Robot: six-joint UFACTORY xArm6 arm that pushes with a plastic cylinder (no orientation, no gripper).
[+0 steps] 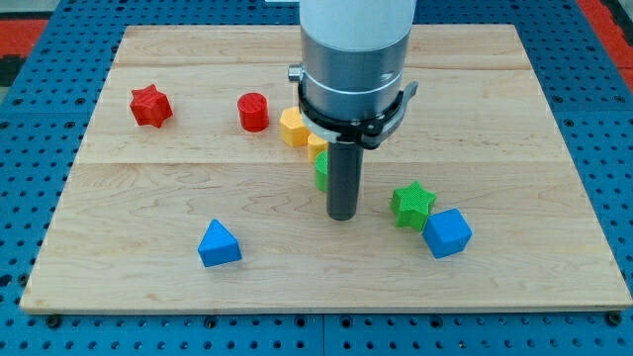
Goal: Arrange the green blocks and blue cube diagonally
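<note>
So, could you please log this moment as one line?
tip in front and slightly right of green block | green star touching blue cube | diagonal unfinished

Just above the wooden board, my tip moves in front and slightly right of the green block, which the rod partly hides. Further right, the green star touches the blue cube, diagonally below it. The blue pyramid sits well left.

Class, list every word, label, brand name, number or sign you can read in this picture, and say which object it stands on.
None: no readable text shows anywhere.
The wooden board, the coloured blocks and the grey arm housing above the dark rod carry no visible letters, numbers or signs.
</note>
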